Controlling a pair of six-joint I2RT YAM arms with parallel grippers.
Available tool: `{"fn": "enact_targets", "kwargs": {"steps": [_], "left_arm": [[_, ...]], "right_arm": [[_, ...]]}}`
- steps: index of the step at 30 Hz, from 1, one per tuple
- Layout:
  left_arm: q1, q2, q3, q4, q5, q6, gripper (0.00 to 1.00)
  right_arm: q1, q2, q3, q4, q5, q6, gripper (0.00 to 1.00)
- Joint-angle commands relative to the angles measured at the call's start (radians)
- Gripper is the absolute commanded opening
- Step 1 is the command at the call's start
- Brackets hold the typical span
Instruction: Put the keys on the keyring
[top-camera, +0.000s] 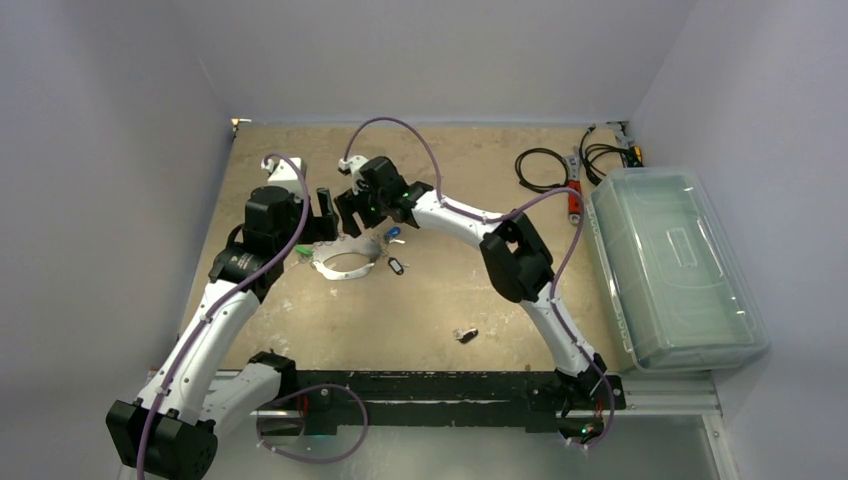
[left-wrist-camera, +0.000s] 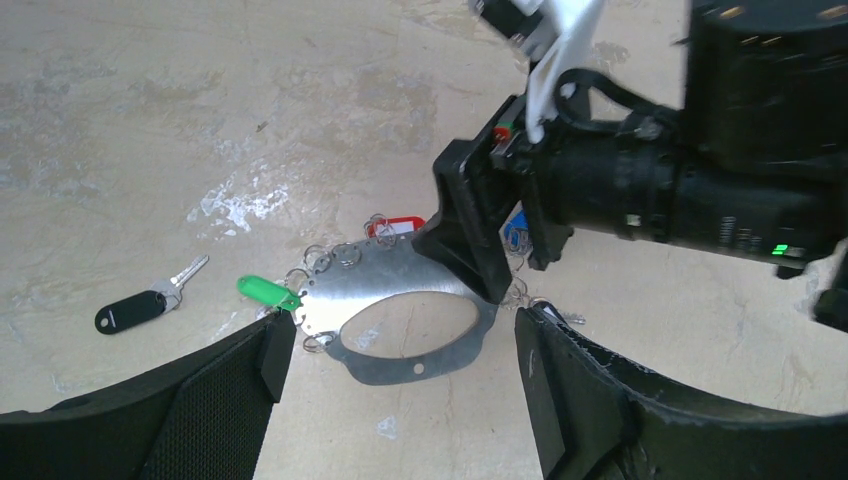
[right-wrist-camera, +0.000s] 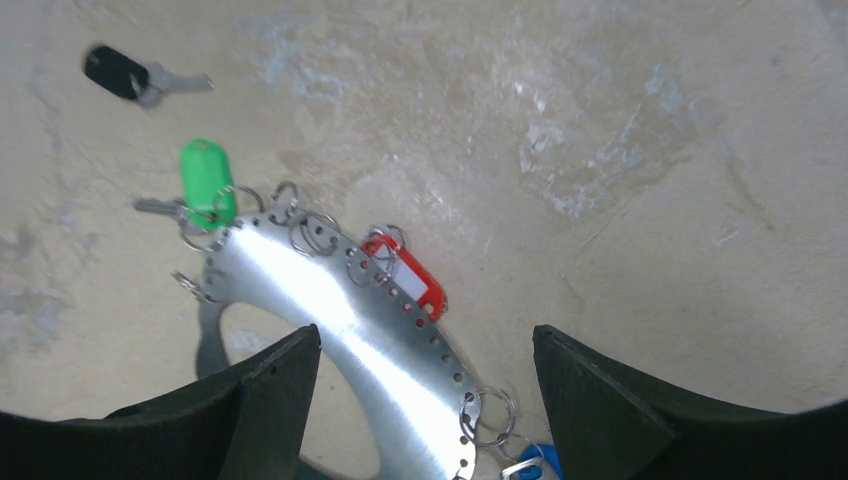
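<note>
Plainly flat on the tabletop (top-camera: 440, 300): the keyring (top-camera: 345, 262), its wide crescent side lined with small split rings. Along that crescent: a green-tagged key (left-wrist-camera: 265, 291) at one end, a red-tagged key (right-wrist-camera: 410, 280) near the middle, a blue-tagged key (right-wrist-camera: 535, 465) toward the other end. Off the keyring, beyond the green tag and apart from it: a black-headed key (left-wrist-camera: 135, 312), loose on the tabletop. Just beside the keyring on the blue tag's side: another black tag (top-camera: 396, 266), attached or not impossible to tell. Well apart from the keyring, on its near side: one more small loose key (top-camera: 466, 335).

High over the keyring's thin side: left pincer (left-wrist-camera: 405, 345), spread wide, pinching nothing. Over the crescent from the opposite side: right pincer (right-wrist-camera: 425, 350), likewise spread, with the metal plate, rings, the red tag and bare tabletop showing between its fingers (right-wrist-camera: 270, 400). From the left wrist view, one right finger tip down at the crescent's edge, touching or not impossible to tell.

Far to the right of the keyring: a clear lidded plastic box (top-camera: 675, 270). Beyond the keyring and to its right: black cables (top-camera: 540, 165).
</note>
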Motion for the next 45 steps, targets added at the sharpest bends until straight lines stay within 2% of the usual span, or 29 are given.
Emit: {"fn": "enact_targets", "kwargs": {"steps": [1,7,9,13,19,24,27,30,35,39,45], "left_arm": [[0.007,-0.003,0.019,0.011,-0.009,0.0,0.82],[0.008,-0.003,0.019,0.01,-0.016,0.0,0.82],[0.009,-0.003,0.019,0.011,-0.014,0.0,0.82],[0.009,-0.002,0.019,0.01,-0.012,-0.001,0.82],[0.01,-0.002,0.019,0.011,-0.01,-0.002,0.82],[0.011,-0.001,0.02,0.011,-0.009,-0.002,0.82],[0.011,0.0,0.019,0.011,-0.012,-0.001,0.82],[0.011,0.001,0.018,0.012,-0.015,-0.002,0.82],[0.011,0.01,0.013,0.017,-0.027,-0.008,0.82],[0.011,0.006,0.018,0.008,-0.056,-0.014,0.81],[0.011,-0.036,0.014,0.005,-0.14,-0.028,0.79]], "right_arm": [[-0.004,0.049,0.051,-0.003,-0.051,-0.077,0.82],[-0.005,-0.01,-0.1,0.054,-0.167,-0.084,0.77],[-0.005,-0.054,-0.186,0.126,-0.183,-0.059,0.71],[-0.001,-0.098,-0.293,0.159,-0.24,-0.032,0.6],[0.037,-0.184,-0.507,0.27,-0.31,0.11,0.55],[0.12,-0.308,-0.7,0.472,-0.409,0.288,0.53],[0.166,-0.353,-0.727,0.528,-0.463,0.348,0.54],[0.166,-0.416,-0.739,0.505,-0.418,0.337,0.61],[0.127,-0.491,-0.689,0.323,-0.107,0.236,0.67],[0.12,-0.478,-0.614,0.247,0.023,0.176,0.66],[0.121,-0.379,-0.467,0.17,0.074,0.161,0.59]]}}
